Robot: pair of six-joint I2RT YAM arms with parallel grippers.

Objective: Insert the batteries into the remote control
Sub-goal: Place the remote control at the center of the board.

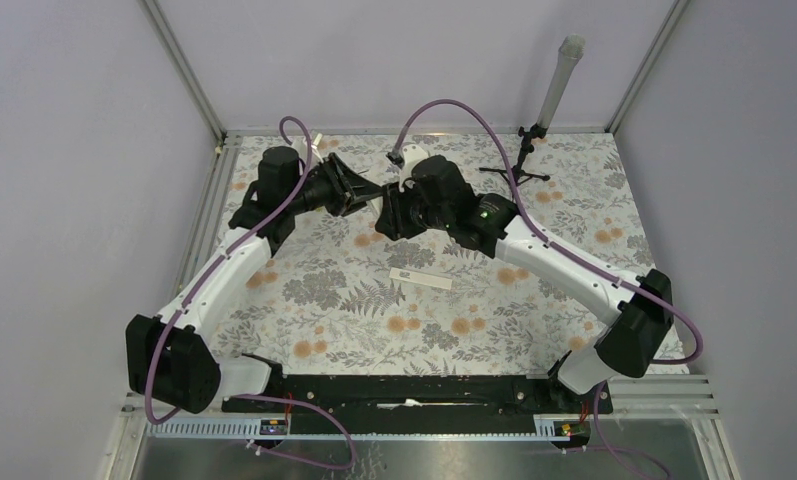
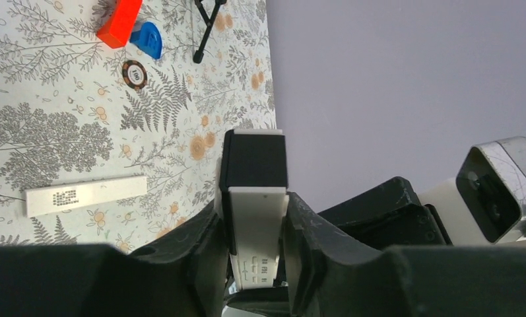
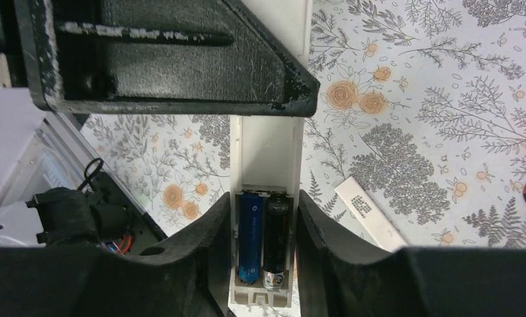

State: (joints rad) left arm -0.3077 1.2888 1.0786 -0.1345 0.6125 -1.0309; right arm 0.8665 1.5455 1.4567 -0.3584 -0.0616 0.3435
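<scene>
The remote control (image 2: 255, 218), a white bar with a dark end (image 2: 255, 160), is held in the air between both grippers at the back middle of the table. My left gripper (image 2: 255, 221) is shut on its sides. My right gripper (image 3: 265, 228) is shut on the other end, where the back recess lies open. Two batteries sit side by side in the recess, one blue (image 3: 250, 231) and one dark with a silver end (image 3: 277, 231). In the top view the left gripper (image 1: 359, 195) and right gripper (image 1: 389, 212) meet tip to tip.
A flat white strip (image 1: 421, 277) with a small dark mark lies on the floral mat, also in the left wrist view (image 2: 85, 195). A red block (image 2: 118, 23), a blue half-round piece (image 2: 148, 38) and a round chip (image 2: 134, 74) lie nearby. A small tripod (image 1: 526, 160) stands back right.
</scene>
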